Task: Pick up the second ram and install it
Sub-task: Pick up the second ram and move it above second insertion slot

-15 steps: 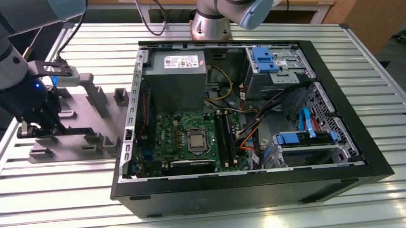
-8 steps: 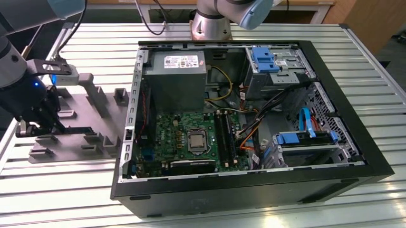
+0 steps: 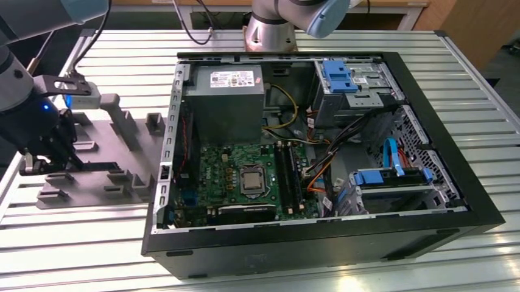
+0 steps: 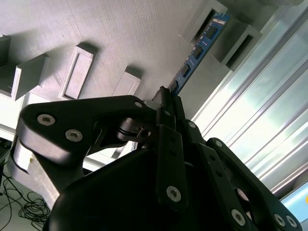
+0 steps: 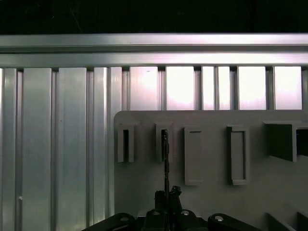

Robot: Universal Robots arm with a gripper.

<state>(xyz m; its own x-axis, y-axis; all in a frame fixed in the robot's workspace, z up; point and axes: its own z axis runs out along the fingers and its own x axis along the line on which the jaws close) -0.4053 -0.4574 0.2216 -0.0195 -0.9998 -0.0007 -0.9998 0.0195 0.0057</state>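
The second ram [image 4: 196, 52] is a thin blue stick with black chips. My gripper [image 4: 167, 98] is shut on its near end. Its far end is in the air above the raised blocks of the grey holder tray [image 4: 120, 33]. In the first wrist view the ram [image 5: 165, 159] shows edge-on, running from my gripper [image 5: 166, 195] out over a narrow holder pocket [image 5: 164, 142]. In the exterior view my gripper [image 3: 49, 157] hangs low over the grey tray [image 3: 97, 140], at that view's left, well apart from the open computer case [image 3: 325, 231]. The black memory slots [image 3: 288, 173] lie on the green motherboard [image 3: 218, 167].
The case holds a grey power supply [image 3: 228, 100], blue drive brackets [image 3: 341, 76] and loose cables [image 3: 325, 158]. Several upright blocks [image 3: 122, 118] stand on the tray. A second arm's base [image 3: 272, 30] stands behind the case. The table is slatted aluminium [image 5: 57, 144].
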